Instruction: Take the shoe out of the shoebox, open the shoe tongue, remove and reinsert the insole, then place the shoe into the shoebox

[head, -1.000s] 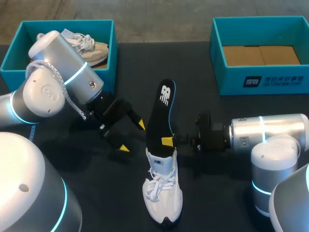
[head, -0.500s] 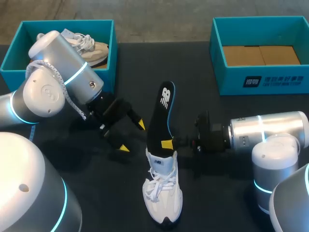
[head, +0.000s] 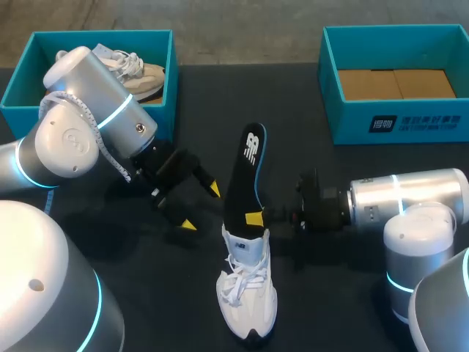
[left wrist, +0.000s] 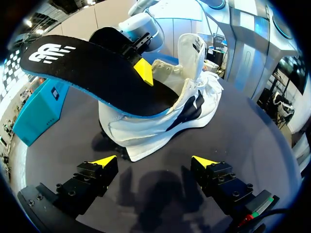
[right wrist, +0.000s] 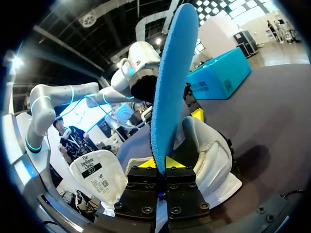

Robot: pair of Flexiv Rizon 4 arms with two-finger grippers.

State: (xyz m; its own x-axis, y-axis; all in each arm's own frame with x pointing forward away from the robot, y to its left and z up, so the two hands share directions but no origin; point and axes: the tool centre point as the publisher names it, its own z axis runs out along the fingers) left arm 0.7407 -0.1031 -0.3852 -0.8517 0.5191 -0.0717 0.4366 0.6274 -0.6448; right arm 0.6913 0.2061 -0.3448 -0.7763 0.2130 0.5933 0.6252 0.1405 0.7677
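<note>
**Insole Clamped, Half Out**

On the dark counter [head: 308, 95], the white lace-up sneaker [head: 247, 293] lies toe toward the robot, the black foam insole [head: 245, 176] standing up from its heel. Only the right wrist view shows both right fingers [right wrist: 174, 163] clamping it. The left fingers [left wrist: 103, 161] gape, empty.

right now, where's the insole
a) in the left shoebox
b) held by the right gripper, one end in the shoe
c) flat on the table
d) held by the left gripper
B: the right gripper is shut on the insole, whose lower end sits in the shoe, while the left gripper is open and apart from it.
</note>
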